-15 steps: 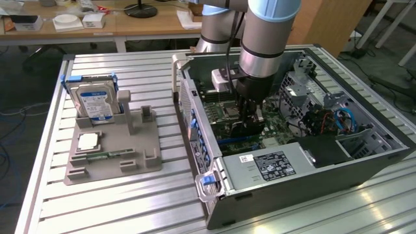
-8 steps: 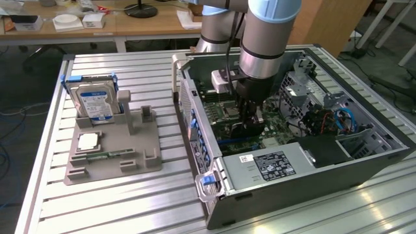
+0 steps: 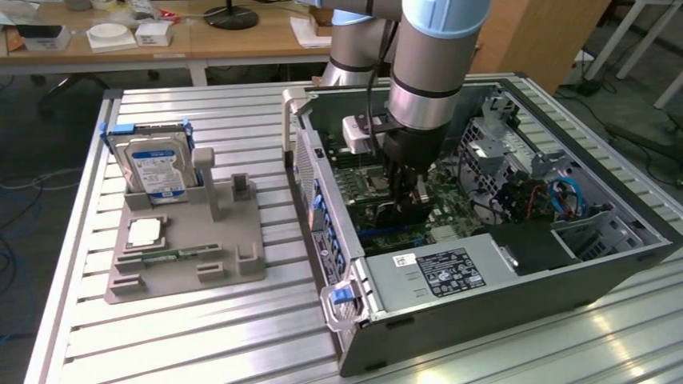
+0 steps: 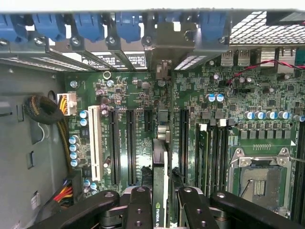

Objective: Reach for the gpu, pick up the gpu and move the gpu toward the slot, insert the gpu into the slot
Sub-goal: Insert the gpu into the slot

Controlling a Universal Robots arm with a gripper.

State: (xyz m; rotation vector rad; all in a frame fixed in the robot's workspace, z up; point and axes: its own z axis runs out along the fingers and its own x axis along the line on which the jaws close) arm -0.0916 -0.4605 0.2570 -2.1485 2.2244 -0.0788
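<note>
My gripper [image 3: 409,210] reaches down into the open computer case [image 3: 533,280], over the green motherboard [image 3: 369,180]. In the wrist view the gripper [image 4: 162,210] is shut on the gpu [image 4: 159,157], a thin dark card seen edge-on between the black fingers [image 4: 138,205]. The card stands upright, in line with the long dark expansion slots [image 4: 114,143] on the motherboard [image 4: 143,95]. Its far end points at the rear bracket openings [image 4: 164,71]. The slot directly under the card is hidden by the card, so I cannot tell whether the card is seated.
On the exterior view's left, a grey holder [image 3: 229,264] carries a silver hard drive [image 3: 158,164], a processor chip [image 3: 144,232] and a small green memory stick [image 3: 176,254]. The case walls, drive cage [image 3: 501,152] and cables [image 3: 561,196] close in around the arm. An open processor socket [image 4: 259,183] lies beside the slots.
</note>
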